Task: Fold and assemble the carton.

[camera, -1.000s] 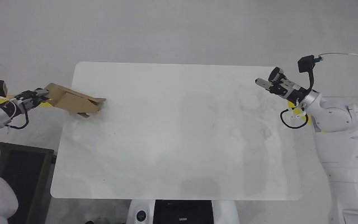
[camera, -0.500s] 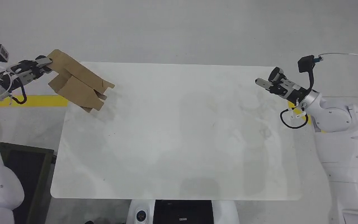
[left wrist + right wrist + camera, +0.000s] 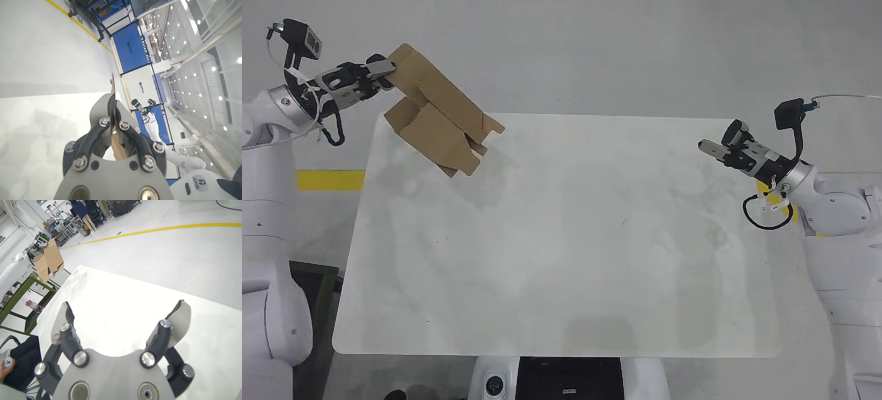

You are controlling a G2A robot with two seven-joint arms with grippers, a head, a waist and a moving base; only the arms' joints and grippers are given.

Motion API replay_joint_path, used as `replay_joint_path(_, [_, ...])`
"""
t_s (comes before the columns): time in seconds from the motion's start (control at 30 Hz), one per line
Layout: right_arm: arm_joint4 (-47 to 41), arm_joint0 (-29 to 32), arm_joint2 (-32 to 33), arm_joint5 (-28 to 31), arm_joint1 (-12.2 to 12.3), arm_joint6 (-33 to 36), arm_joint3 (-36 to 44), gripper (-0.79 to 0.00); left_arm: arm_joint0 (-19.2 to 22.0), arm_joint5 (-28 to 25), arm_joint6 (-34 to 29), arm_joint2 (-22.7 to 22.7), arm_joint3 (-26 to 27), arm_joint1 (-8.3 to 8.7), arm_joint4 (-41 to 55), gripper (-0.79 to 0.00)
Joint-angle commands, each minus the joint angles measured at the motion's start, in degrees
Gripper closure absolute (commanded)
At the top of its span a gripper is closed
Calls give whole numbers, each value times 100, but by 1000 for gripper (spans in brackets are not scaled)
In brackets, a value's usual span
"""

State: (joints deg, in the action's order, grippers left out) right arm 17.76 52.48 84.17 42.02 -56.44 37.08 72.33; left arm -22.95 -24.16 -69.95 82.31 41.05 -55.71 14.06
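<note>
Left tool (image 3: 390, 68) with carton (image 3: 442, 115) (above table (image 3: 592, 250) corner)

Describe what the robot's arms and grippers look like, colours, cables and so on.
The left arm and right arm have smooth white shells, with a black cable looped at each wrist and a small black camera mounted above it. The left gripper and right gripper match: pale grey curved fingers with black ribbed pads, black link bars, silver pins and a grey base plate.
</note>
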Motion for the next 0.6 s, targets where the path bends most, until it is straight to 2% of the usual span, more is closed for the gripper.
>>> replay_joint_path(0.0, [0,0,0,0,0,0,0,-785,56,-20,93,-225,53,-75,40,0])
replay_joint_path(0.3, [0,0,0,0,0,0,0,-785,252,-219,400,-1054,205,-363,27,0])
replay_joint_path(0.57, [0,0,0,0,0,0,0,-785,23,-210,445,-1571,374,-560,287,0])
